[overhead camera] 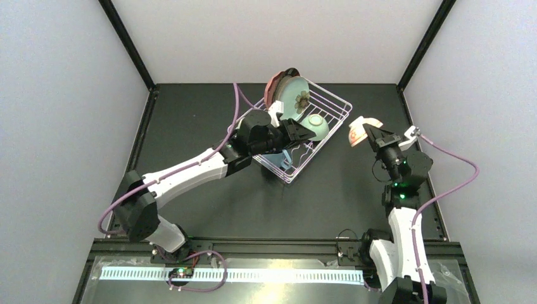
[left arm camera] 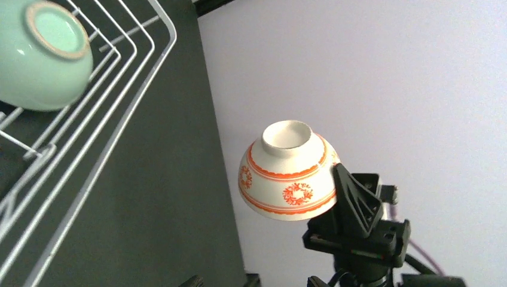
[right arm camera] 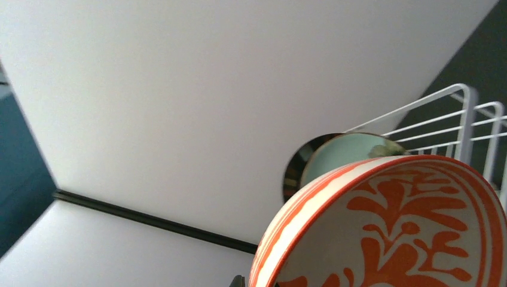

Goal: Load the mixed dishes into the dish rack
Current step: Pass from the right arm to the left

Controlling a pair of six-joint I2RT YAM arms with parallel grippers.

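Observation:
The dish rack (overhead camera: 334, 113), a white wire basket, sits at the back middle of the table. In its far-left end stand a pink dotted plate (overhead camera: 273, 85), a dark-rimmed plate (overhead camera: 292, 71) and a mint flowered plate (overhead camera: 297, 100). A pale-green bowl (overhead camera: 316, 126) lies beside them, and a light-blue mug (overhead camera: 283, 158) shows under my left arm. My left gripper (overhead camera: 306, 133) hangs open and empty over the rack. My right gripper (overhead camera: 368, 133) is shut on the rim of the small orange-patterned bowl (overhead camera: 358, 132), held in the air right of the rack. The cream mug is out of view.
In the left wrist view the rack's wires (left arm camera: 122, 98) and the green bowl (left arm camera: 45, 57) fill the upper left, with the orange bowl (left arm camera: 290, 173) beyond. Black frame posts (overhead camera: 418, 44) and pale walls close in the table.

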